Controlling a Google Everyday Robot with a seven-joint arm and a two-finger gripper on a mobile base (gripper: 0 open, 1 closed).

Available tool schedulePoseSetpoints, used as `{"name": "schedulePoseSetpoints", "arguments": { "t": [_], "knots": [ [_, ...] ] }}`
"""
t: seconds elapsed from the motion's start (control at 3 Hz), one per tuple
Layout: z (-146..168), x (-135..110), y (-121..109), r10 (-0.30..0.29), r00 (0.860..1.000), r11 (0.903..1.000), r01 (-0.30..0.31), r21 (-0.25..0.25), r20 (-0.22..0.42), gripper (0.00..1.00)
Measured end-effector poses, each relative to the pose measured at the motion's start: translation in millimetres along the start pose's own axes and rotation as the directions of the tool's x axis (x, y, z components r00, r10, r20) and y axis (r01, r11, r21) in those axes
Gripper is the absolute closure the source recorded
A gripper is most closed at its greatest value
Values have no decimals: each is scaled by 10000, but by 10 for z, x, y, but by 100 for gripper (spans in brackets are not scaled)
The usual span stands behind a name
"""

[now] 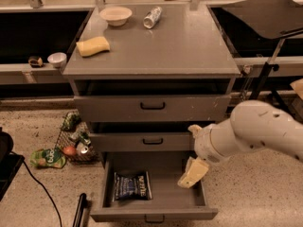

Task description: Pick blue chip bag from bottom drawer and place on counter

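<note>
Small crinkly dark-blue foil chip bag (132, 186) lies flat in the open grey bottom drawer (171, 196). Cream gripper (193, 173) hovers at bag's 3 o'clock; it's wide open.

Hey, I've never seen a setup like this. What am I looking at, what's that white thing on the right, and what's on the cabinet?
The white thing is a robot arm. Its gripper hangs over the right side of the open bottom drawer. The single camera looks down at the cabinet's front. On the counter are a bowl, a silver can and a yellow sponge. A blue chip bag lies in the drawer, left of the gripper and apart from it.
</note>
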State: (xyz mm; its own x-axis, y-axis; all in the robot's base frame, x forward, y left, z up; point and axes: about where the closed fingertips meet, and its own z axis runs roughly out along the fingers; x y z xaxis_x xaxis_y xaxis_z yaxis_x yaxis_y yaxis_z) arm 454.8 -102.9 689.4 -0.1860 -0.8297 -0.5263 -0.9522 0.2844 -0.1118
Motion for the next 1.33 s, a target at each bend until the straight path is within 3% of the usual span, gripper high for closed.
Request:
{"name": "schedulePoseSetpoints", "arguments": {
  "t": [0.33, 0.67, 1.0, 1.33],
  "knots": [
    [443, 315, -91, -365, 9992, 9981, 357, 511, 154, 0],
    [833, 502, -198, -634, 9958, 9964, 595, 599, 653, 0],
    [1235, 579, -240, -893, 9887, 9960, 875, 202, 1204, 0],
    [1575, 684, -230, -748, 9808, 9966, 796, -200, 1803, 0]
  ]
}}
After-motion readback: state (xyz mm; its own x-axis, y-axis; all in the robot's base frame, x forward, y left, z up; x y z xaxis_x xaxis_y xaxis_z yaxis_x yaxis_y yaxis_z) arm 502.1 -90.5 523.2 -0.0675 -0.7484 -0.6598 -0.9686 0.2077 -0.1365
